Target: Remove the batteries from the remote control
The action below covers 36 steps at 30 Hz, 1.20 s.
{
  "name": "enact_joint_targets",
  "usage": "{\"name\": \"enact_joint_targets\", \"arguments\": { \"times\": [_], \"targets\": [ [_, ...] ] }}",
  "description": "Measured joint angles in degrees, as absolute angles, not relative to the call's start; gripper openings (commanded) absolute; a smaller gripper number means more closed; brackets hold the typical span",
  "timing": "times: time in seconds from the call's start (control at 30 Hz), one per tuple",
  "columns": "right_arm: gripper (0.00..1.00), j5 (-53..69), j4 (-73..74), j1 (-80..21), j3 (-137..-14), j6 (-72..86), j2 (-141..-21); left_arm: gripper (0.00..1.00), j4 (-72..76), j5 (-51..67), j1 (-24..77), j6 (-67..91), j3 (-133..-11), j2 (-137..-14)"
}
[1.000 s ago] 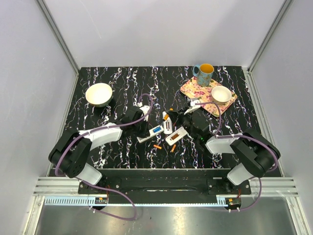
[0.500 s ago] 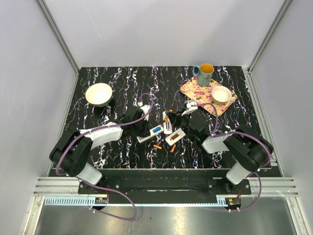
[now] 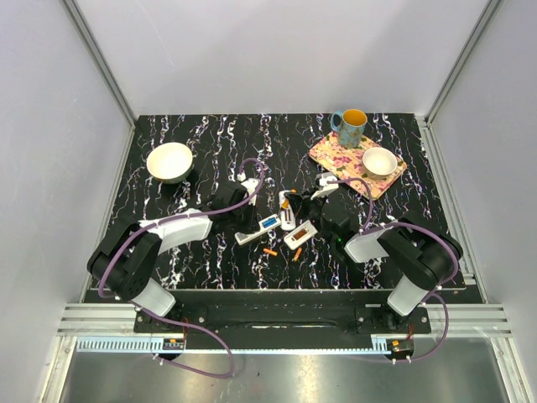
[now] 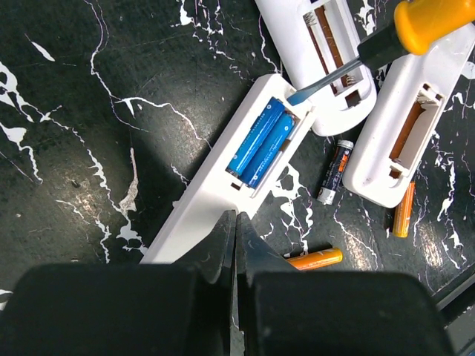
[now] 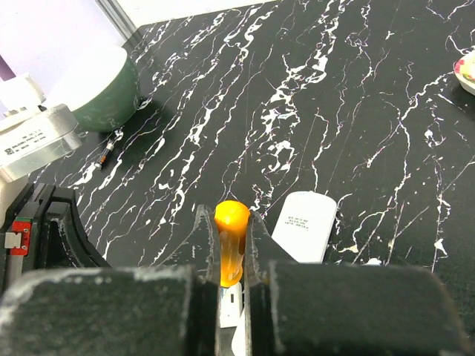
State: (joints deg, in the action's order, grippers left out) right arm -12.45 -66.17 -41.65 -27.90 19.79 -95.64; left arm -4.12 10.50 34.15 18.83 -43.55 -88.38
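We see a black desk [image 3: 210, 134] with white streaks. Our left gripper [image 4: 234, 233] has its fingers pressed together with nothing between them. It is right over the near end of a white remote [image 4: 197, 219]. Our right gripper [image 5: 228, 228] is clamped on the orange handle of a screwdriver [image 4: 430, 21]. A second remote [image 4: 291, 30] and a third remote [image 4: 375, 167] lie just beside the first, backs open. The screwdriver's tip sits at the far edge of the first remote's open back. Two blue batteries [image 4: 260, 144] lie side by side inside it. Two orange batteries [image 4: 315, 259] and one dark battery [image 4: 335, 172] lie loose on the desk nearby.
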Motion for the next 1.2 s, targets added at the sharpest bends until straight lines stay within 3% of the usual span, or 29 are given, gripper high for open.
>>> {"name": "enact_joint_targets", "arguments": {
  "times": [1.2],
  "targets": [
    [0.0, -12.3, -70.6, -40.0, -25.2, 30.4, -98.1, 0.0, -1.6, 10.5, 34.1, 19.6, -44.9, -90.8]
  ]
}}
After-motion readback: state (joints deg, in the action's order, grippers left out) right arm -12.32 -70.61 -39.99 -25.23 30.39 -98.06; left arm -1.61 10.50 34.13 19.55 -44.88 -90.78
